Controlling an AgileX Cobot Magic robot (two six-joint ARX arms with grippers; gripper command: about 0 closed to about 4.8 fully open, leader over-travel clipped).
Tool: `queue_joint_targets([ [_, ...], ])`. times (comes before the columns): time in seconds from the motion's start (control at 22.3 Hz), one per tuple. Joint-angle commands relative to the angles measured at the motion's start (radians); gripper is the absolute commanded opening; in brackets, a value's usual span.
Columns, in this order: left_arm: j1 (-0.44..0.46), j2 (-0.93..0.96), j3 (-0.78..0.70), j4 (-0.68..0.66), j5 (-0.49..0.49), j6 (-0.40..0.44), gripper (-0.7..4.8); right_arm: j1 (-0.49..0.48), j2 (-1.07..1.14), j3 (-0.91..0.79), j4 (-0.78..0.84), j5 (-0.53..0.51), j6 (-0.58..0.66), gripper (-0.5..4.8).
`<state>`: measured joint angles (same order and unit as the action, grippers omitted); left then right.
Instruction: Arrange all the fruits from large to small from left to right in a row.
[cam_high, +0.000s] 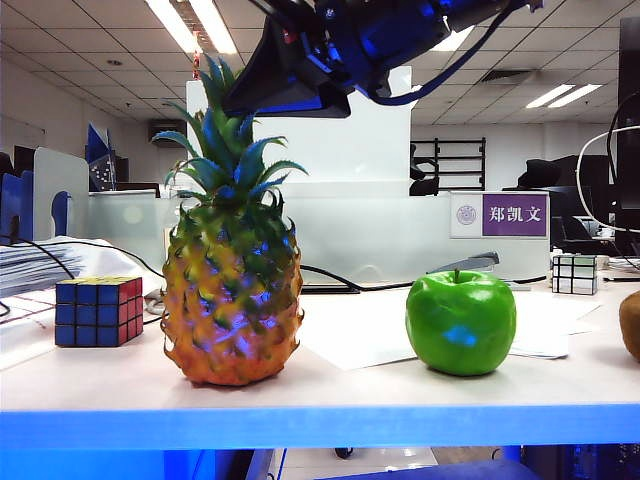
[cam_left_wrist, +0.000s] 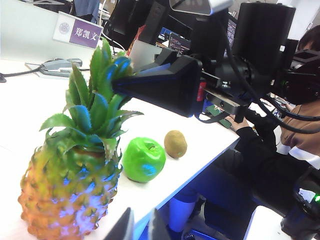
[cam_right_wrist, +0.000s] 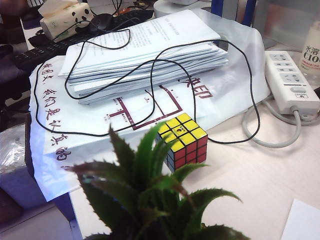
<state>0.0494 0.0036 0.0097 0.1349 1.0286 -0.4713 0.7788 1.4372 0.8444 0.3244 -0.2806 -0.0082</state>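
The right claw is pinched on the pineapple's leafy crown from the side, the fruit standing directly beneath it on the worktop. The left claw, apparently pressed together, is held level, about as high as the right one. Beyond sit the apple, then the kiwi. Thin leaves may slip or bend, letting the heavy fruit tip toward the apple.

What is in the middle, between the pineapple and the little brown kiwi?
The green apple sits between the pineapple and the kiwi. The left wrist view shows all three in a row; the exterior view shows the kiwi only at its edge.
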Motion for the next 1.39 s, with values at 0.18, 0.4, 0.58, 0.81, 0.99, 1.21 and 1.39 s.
queue_joint_targets([
  [0.18,0.000,-0.002,0.002,0.010,0.004,-0.001,0.54,0.001,-0.005,0.012,0.092,0.002,0.008,-0.07],
  [0.4,0.000,-0.002,0.002,0.010,0.004,0.000,0.54,-0.002,-0.005,0.076,0.061,0.020,0.008,-0.07],
  [0.58,0.000,-0.002,0.002,0.011,0.004,0.000,0.54,-0.002,-0.005,0.110,0.050,0.021,0.007,-0.07],
  [0.81,0.000,-0.002,0.002,0.011,0.004,-0.001,0.54,-0.002,-0.023,0.108,-0.140,0.075,-0.006,-0.07],
  [0.99,0.000,-0.002,0.002,0.011,0.003,0.000,0.54,-0.003,-0.047,0.105,-0.194,0.109,-0.053,-0.07],
  [1.21,0.000,-0.002,0.002,0.012,0.003,0.000,0.54,0.002,-0.047,0.105,-0.201,0.095,-0.052,-0.07],
  [1.39,0.001,-0.002,0.002,0.013,0.003,0.000,0.54,0.003,-0.047,0.105,-0.183,0.072,-0.046,-0.07],
])
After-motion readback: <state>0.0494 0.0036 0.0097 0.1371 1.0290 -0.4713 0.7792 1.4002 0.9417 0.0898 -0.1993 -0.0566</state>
